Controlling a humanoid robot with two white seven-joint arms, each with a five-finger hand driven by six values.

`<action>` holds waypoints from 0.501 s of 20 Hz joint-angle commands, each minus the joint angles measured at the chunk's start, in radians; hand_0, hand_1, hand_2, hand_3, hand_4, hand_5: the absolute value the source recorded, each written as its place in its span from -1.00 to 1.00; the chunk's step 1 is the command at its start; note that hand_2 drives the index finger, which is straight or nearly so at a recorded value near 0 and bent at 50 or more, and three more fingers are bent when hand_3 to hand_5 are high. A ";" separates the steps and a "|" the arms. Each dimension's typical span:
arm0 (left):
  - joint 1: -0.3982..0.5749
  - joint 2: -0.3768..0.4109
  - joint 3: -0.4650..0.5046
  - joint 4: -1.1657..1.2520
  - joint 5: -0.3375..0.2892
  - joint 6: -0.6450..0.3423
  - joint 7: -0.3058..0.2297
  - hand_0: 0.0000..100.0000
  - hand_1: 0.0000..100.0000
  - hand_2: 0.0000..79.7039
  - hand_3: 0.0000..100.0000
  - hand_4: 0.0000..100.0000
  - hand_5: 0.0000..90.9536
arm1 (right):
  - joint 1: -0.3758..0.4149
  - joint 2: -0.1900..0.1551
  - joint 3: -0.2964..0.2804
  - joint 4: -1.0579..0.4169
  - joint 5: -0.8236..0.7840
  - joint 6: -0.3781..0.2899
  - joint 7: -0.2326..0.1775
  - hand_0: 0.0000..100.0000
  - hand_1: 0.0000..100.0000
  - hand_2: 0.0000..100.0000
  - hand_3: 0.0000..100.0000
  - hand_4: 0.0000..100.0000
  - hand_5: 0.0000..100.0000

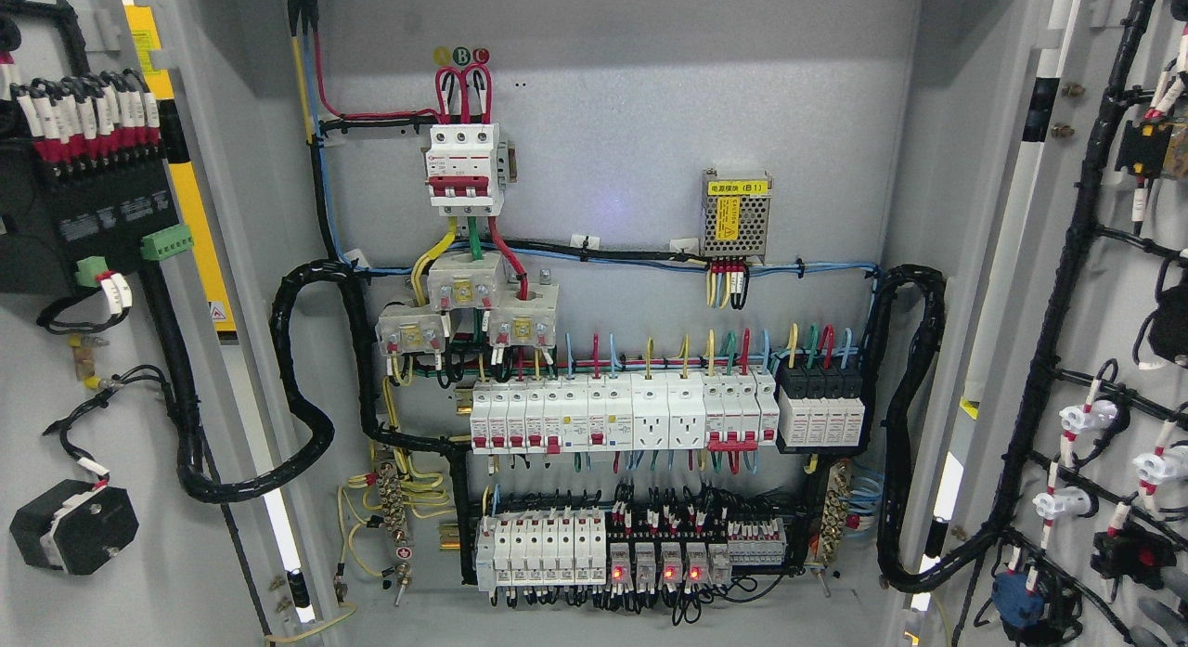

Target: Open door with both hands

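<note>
Neither hand is showing in the head view, so how far either is opening, or what either is holding, cannot be told. The cabinet is standing with both doors swung wide. The left door (pixel 102 350) is lying back along the picture's left edge, its inner face carrying a black terminal block (pixel 88 201) and a round black part (pixel 74 526). The right door (pixel 1104 350) is lying back along the right edge, with black cable bundles running over its inner face. Between the doors the back panel (pixel 603 118) is facing the camera, a red-and-white breaker (pixel 464 164) sitting high on it, a small power supply (pixel 735 214) to its right, and a long row of white breakers (pixel 622 415) below. Thick black hoses (pixel 306 396) are looping from the panel's edges toward each door.
</note>
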 commanded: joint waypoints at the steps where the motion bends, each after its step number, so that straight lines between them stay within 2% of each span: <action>1: -0.020 0.056 0.041 0.057 0.058 0.022 -0.036 -1.00 -1.00 -1.00 -1.00 -1.00 -1.00 | 0.007 0.002 -0.043 0.007 -0.004 0.000 0.000 -0.53 -0.95 -1.00 -1.00 -1.00 -1.00; 3: -0.020 0.064 0.056 0.059 0.090 0.033 -0.062 -1.00 -1.00 -1.00 -1.00 -1.00 -1.00 | 0.023 0.002 -0.046 0.007 -0.004 -0.003 0.001 -0.54 -0.95 -1.00 -1.00 -1.00 -1.00; 7: -0.022 0.094 0.081 0.085 0.099 0.036 -0.073 -1.00 -1.00 -1.00 -1.00 -1.00 -1.00 | 0.032 0.013 -0.057 0.007 -0.004 -0.005 0.001 -0.54 -0.95 -1.00 -1.00 -1.00 -1.00; 10: -0.020 0.123 0.098 0.105 0.142 0.036 -0.093 -1.00 -1.00 -1.00 -1.00 -1.00 -1.00 | 0.032 0.019 -0.058 0.007 -0.004 -0.005 0.001 -0.54 -0.95 -1.00 -1.00 -1.00 -1.00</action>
